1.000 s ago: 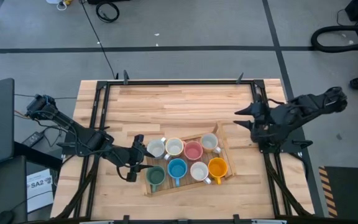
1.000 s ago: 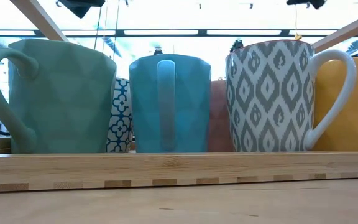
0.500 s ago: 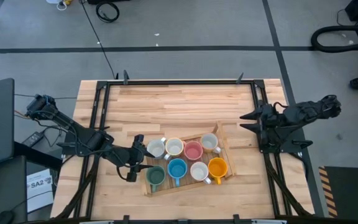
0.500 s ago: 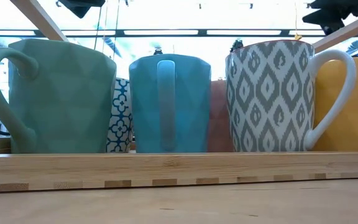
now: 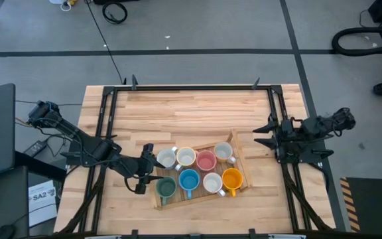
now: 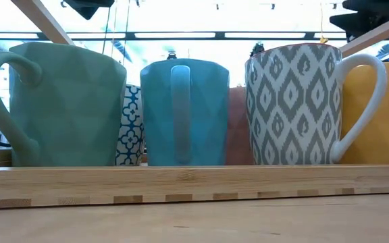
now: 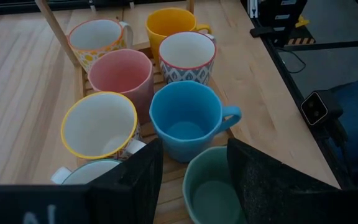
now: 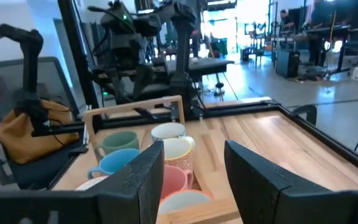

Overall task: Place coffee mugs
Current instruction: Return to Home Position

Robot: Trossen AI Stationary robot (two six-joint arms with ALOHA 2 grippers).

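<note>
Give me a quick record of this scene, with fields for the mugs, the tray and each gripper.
holder: slatted wooden tray on light wooden table
mugs: eight ceramic, two rows of four, all on tray
front row, left to right from above: green mug, blue mug, grey-patterned white mug, orange mug
back row: white-blue patterned mug, yellow-rimmed cream mug, pink mug, orange-rimmed white mug
left gripper: open, empty, beside tray's left end
right gripper: open, empty, at table's right edge, apart from mugs
</note>
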